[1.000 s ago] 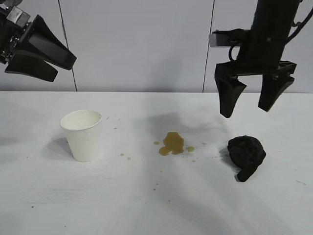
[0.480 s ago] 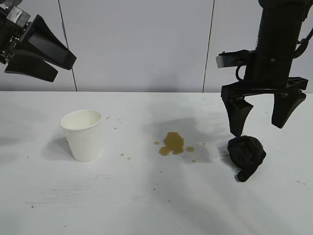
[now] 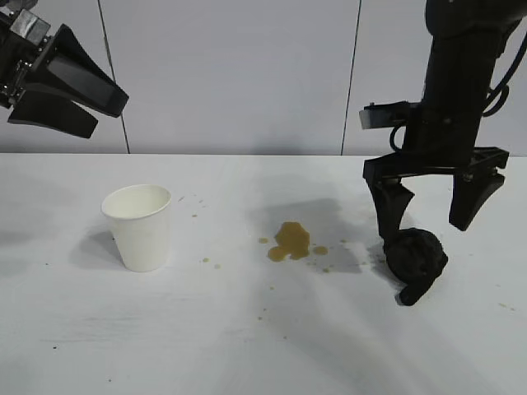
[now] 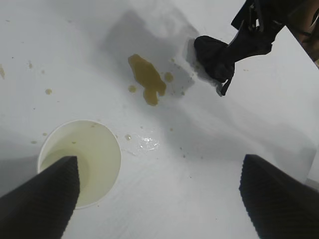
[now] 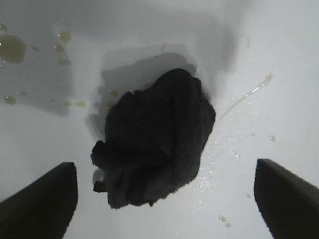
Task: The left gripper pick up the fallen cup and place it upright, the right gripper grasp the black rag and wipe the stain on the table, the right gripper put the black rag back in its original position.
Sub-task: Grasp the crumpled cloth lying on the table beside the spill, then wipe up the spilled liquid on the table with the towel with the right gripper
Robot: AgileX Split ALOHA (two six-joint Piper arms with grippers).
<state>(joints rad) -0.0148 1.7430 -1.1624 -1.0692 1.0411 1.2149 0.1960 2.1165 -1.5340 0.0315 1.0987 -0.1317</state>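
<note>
step: grasp rag | my right gripper (image 3: 429, 217) spread wide, pointing down; crumpled black cloth rag (image 3: 416, 262) directly beneath, on white table (image 3: 247, 329) beside brown stain (image 3: 291, 240) | left gripper (image 3: 70, 92) wide, idle, farther off

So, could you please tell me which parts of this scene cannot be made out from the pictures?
- Exterior view: the right hand's near finger covers part of the black rag, so contact cannot be judged.
- Exterior view: the left hand is cut off by the frame's edge.
- Left wrist view: a fingertip hides part of the cup's rim.
- Right wrist view: most of the stain is cut off.
</note>
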